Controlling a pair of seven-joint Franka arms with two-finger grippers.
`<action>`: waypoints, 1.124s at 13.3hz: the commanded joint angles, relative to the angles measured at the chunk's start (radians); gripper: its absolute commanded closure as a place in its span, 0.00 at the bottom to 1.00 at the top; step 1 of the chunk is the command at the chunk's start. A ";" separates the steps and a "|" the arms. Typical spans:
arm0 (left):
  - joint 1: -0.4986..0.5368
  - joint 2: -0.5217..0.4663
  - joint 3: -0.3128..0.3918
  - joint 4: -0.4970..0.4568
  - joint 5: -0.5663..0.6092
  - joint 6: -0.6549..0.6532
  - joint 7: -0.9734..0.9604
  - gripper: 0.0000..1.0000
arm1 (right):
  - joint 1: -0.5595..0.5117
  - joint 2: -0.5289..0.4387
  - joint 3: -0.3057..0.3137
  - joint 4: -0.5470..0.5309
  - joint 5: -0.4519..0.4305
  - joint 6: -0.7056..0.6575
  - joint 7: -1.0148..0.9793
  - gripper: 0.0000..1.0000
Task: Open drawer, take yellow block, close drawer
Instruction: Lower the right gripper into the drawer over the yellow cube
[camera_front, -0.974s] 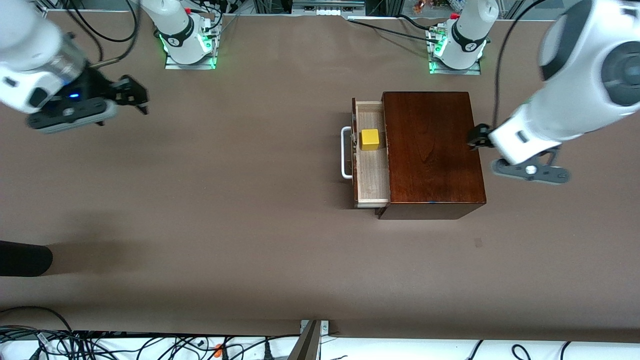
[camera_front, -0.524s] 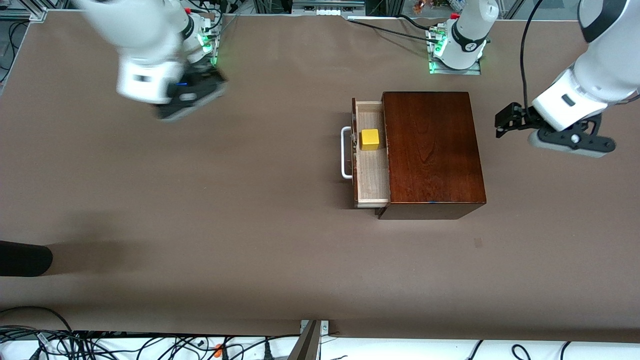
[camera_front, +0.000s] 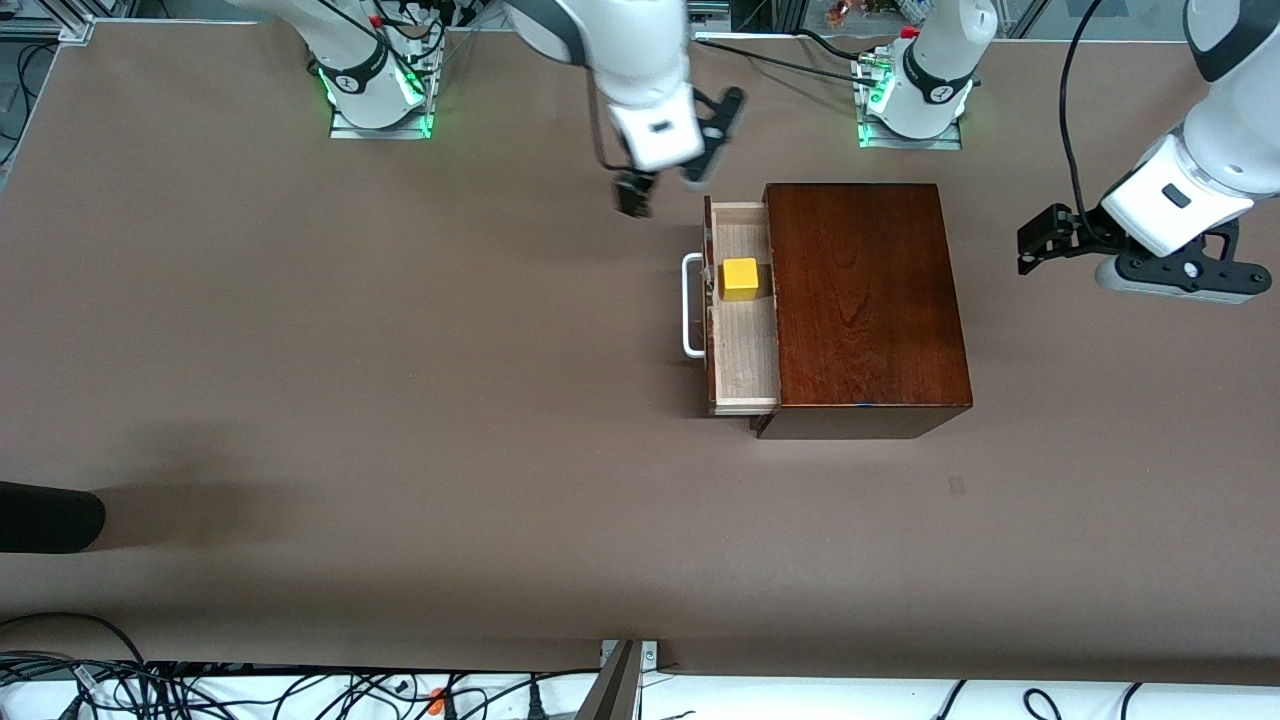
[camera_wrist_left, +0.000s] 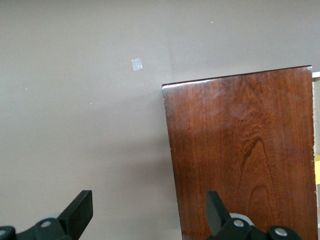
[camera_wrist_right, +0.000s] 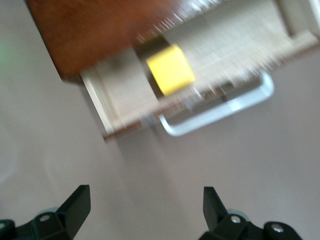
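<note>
Drawer (camera_front: 745, 310) of pale wood stood pulled out of the reddish-brown wooden box (camera_front: 865, 305), small yellow cube (camera_front: 740, 278) inside. Right gripper (camera_front: 668, 180) hovered beside the box, spread for grabbing; left gripper (camera_front: 1050, 240) waited open.

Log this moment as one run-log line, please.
drawer: open | yellow block: in drawer, untouched | right tool: open, over table beside drawer | left tool: open, beside box at left arm's end
</note>
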 joint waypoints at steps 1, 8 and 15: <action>0.009 -0.002 -0.005 0.010 -0.018 -0.023 0.006 0.00 | 0.085 0.177 -0.019 0.199 -0.067 0.032 -0.053 0.00; 0.007 0.003 -0.014 0.029 -0.020 -0.025 -0.003 0.00 | 0.101 0.297 -0.021 0.243 -0.183 0.173 -0.175 0.00; -0.006 0.014 -0.017 0.051 -0.029 -0.025 -0.005 0.00 | 0.107 0.363 -0.031 0.243 -0.197 0.219 -0.223 0.00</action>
